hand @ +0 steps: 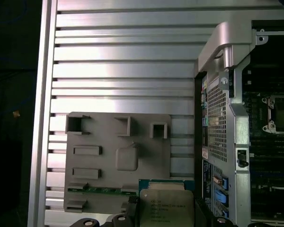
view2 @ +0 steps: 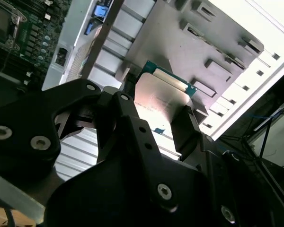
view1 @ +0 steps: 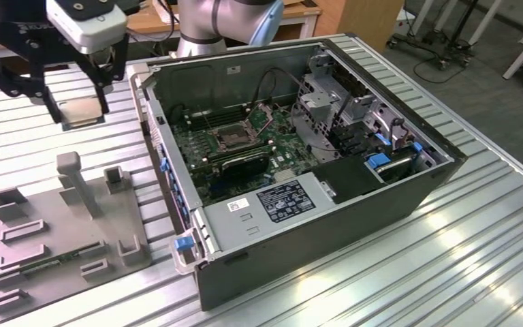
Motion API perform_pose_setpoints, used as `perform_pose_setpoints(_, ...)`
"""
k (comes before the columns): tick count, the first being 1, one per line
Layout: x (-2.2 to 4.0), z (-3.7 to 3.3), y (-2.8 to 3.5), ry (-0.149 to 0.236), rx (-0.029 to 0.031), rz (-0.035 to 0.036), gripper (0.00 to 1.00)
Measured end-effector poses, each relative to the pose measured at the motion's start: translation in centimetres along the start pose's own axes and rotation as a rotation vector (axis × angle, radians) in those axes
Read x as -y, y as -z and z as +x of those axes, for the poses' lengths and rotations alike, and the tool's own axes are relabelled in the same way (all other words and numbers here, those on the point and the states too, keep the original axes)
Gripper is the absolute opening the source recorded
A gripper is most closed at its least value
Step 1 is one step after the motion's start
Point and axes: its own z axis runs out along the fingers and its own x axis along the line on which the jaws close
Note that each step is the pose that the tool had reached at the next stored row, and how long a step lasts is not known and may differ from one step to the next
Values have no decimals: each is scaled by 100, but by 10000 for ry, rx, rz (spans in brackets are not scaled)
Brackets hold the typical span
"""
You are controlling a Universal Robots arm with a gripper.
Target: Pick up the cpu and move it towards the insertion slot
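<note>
My gripper (view1: 80, 109) is shut on the cpu (view1: 82, 112), a pale square chip held by two opposite edges between the black fingers (view1: 52, 109). It hangs above the slatted table at the exterior view's upper left, beyond the grey tray (view1: 62, 231) and outside the open computer case. In both wrist views the cpu (view2: 161, 101) (hand: 164, 208) shows its silvery face and thin green-tan rim between the fingers (view2: 191, 125). The insertion slot (view1: 234, 136) (hand: 280, 115) is a metal-framed square socket on the green board inside the case, to the exterior view's right of the gripper.
The case wall (view1: 157, 129) stands between the gripper and the board. Cables, a drive cage (view1: 334, 102) and a power supply (view1: 271, 204) crowd the case. The grey tray (hand: 118, 151) carries upright posts (view1: 75, 180) and a narrow green strip (view1: 57, 261). The arm's base (view1: 216, 20) rises behind.
</note>
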Motion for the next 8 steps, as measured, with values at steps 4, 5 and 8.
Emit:
perform_pose_setpoints(4,1,-98,-4,0,0,0,54)
perform_pose_setpoints(5,2,-114,-5,0,1,-1,54)
perform_pose_setpoints(8,3,-169,-7,0,0,0,54)
